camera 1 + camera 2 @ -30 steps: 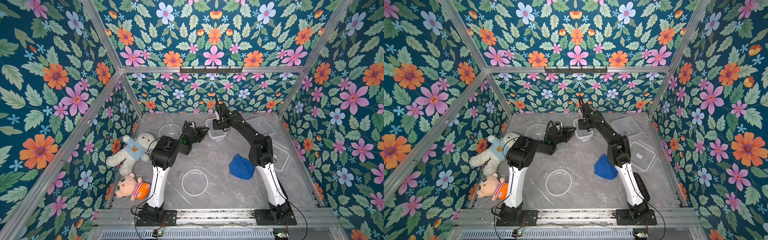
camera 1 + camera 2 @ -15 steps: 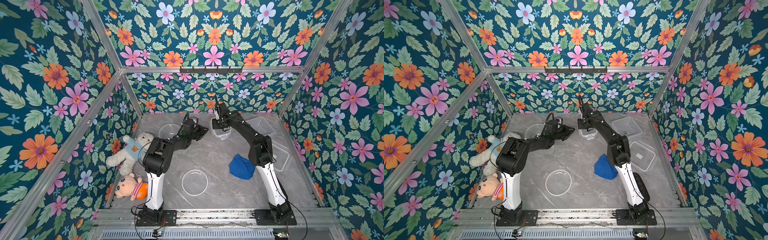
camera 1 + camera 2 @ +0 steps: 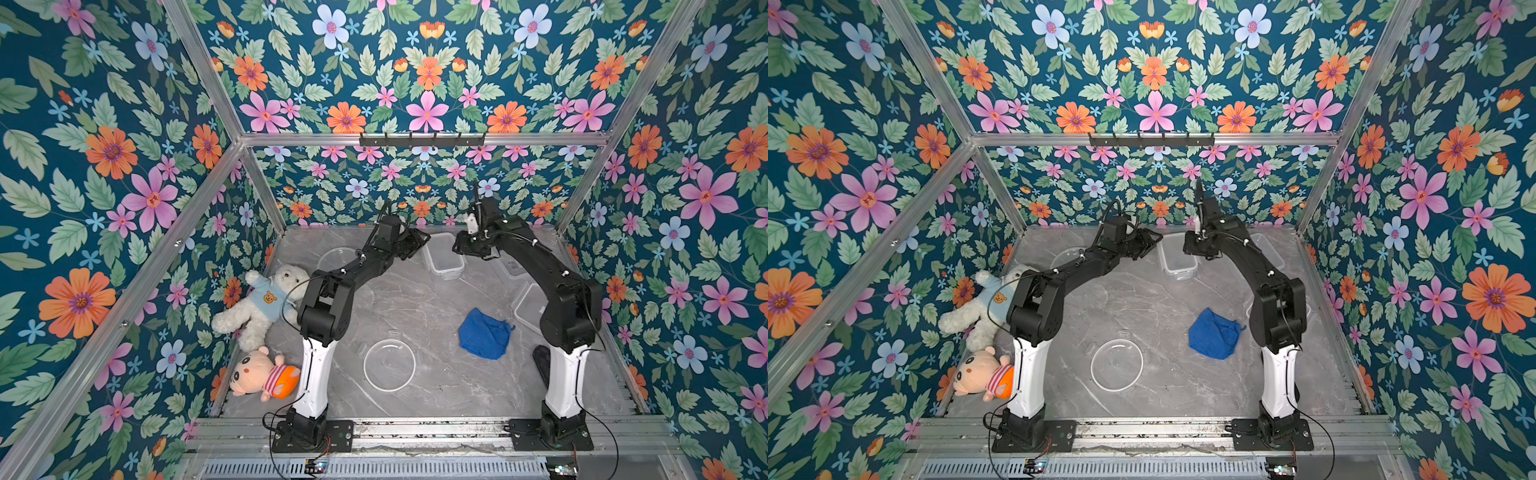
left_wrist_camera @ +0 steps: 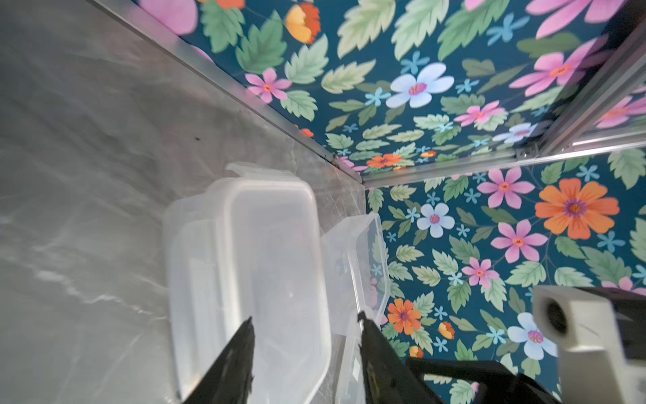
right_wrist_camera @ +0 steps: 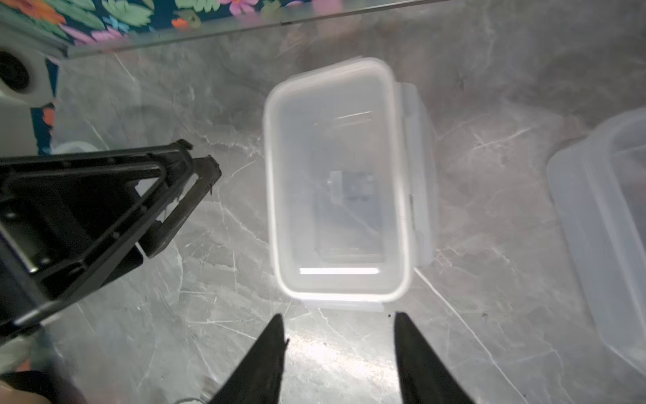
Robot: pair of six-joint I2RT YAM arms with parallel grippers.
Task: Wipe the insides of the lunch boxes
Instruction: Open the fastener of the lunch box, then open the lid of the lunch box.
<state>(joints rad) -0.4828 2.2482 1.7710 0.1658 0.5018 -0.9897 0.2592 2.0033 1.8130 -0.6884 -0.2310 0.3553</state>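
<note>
The rectangular box [image 3: 442, 255] is seated upright on the bench [image 3: 415, 299], mouth up, close to the back wall. In both top views its long axis runs from the back wall toward the front rail. It is flanked by the left pincer [image 4: 304, 320] and the right pincer [image 5: 337, 316], each just beside it and clear of its rim. Both sets of jaws are moderately parted and hold nothing. The square box [image 5: 601, 227] is set to its right and the round box [image 3: 338, 259] to its left. The cloth [image 3: 484, 332] lies well apart, nearer the front.
</note>
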